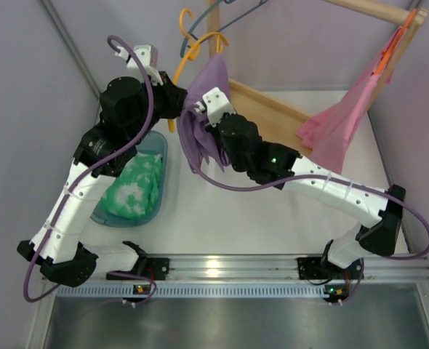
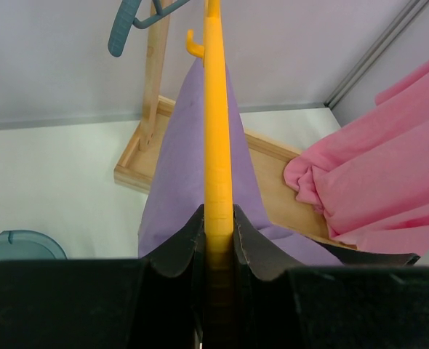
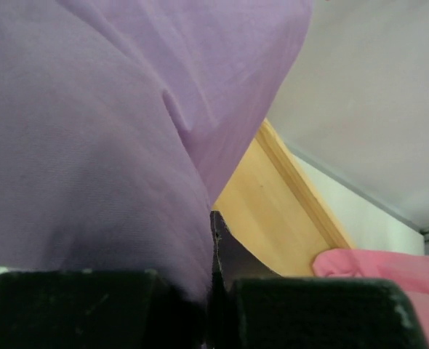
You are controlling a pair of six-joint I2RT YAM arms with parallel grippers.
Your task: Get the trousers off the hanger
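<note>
The purple trousers hang draped over the yellow-orange hanger, held in the air in front of the wooden rack. My left gripper is shut on the hanger's arm; in the left wrist view the yellow bar runs straight up between my jaws, with purple cloth behind it. My right gripper is shut on the trousers; in the right wrist view the purple cloth fills the upper left, and both fingers show at the bottom.
A teal basin with a green-and-white cloth sits at the left. The wooden rack base lies behind. A pink garment hangs on an orange-red hanger at the right. A grey-blue hanger hangs above.
</note>
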